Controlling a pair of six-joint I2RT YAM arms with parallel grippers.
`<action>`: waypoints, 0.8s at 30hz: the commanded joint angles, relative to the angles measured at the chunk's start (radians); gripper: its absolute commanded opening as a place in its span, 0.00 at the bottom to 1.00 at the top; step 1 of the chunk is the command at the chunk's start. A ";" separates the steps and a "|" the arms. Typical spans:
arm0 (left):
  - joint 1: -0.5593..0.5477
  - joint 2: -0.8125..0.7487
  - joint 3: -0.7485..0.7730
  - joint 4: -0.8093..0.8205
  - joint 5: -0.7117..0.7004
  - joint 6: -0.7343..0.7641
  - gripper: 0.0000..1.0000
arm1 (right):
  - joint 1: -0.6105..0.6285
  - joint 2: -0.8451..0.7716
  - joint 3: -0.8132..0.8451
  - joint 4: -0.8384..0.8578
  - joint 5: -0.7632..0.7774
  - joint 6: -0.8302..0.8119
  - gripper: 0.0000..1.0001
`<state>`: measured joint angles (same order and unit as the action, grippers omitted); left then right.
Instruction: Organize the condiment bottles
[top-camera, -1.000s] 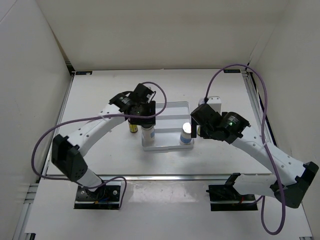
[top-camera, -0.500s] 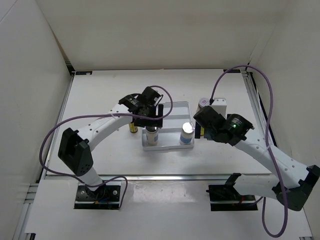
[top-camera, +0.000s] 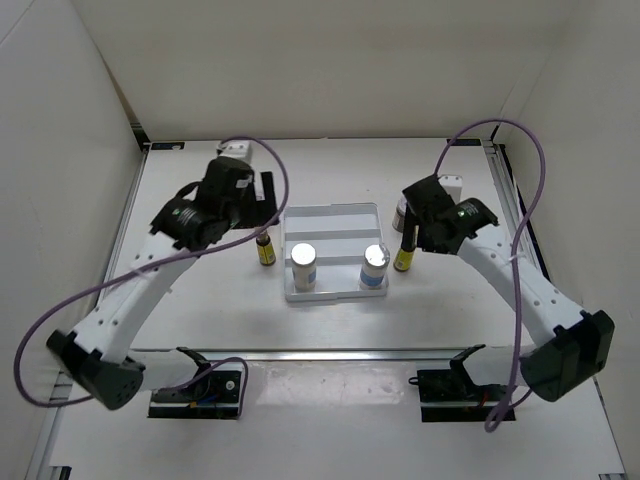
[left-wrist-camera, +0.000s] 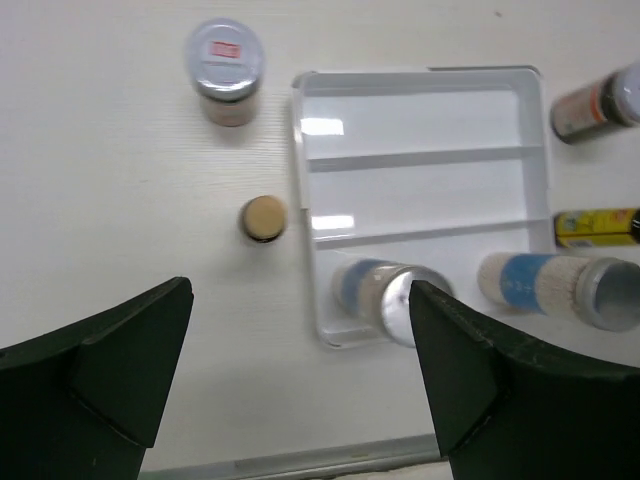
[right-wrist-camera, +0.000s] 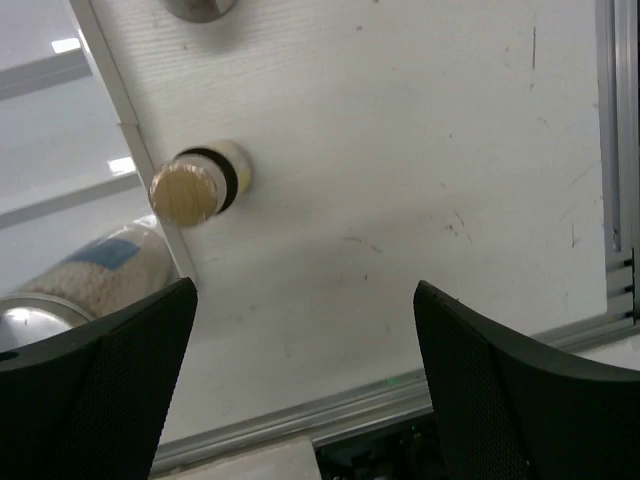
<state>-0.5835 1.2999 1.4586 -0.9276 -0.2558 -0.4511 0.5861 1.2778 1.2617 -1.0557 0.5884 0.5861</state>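
Note:
A white ridged tray (top-camera: 330, 215) holds two white, silver-capped condiment bottles (top-camera: 304, 265) (top-camera: 375, 265) upright in its near compartment. A slim yellow bottle (top-camera: 265, 250) stands just left of the tray and another (top-camera: 404, 258) just right of it. In the left wrist view a brownish jar (left-wrist-camera: 228, 70) stands beyond the left yellow bottle (left-wrist-camera: 264, 218). A second jar (top-camera: 402, 212) peeks out beside my right gripper (top-camera: 418, 218). My left gripper (top-camera: 258, 203) hovers left of the tray, open and empty (left-wrist-camera: 300, 290). The right gripper (right-wrist-camera: 305, 288) is open and empty too, near the right yellow bottle (right-wrist-camera: 187, 190).
White walls enclose the table on three sides. Metal rails (top-camera: 505, 190) run along the right edge and the near edge (top-camera: 330, 352). Purple cables (top-camera: 520, 150) loop above both arms.
My left gripper opened off the left white bottle, which now stands in the tray, and pulled up and away to the left. The right gripper drew back toward the right rear.

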 joint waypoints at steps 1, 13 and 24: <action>0.040 -0.095 -0.101 -0.019 -0.149 0.058 1.00 | -0.091 0.047 0.042 0.128 -0.149 -0.139 0.91; 0.126 -0.123 -0.314 0.035 -0.194 0.058 1.00 | -0.135 0.282 0.116 0.221 -0.219 -0.198 0.73; 0.126 -0.111 -0.333 0.046 -0.177 0.068 1.00 | -0.144 0.316 0.198 0.171 -0.246 -0.189 0.12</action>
<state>-0.4606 1.2068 1.1320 -0.9035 -0.4149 -0.3920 0.4454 1.6066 1.3808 -0.8673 0.3378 0.3901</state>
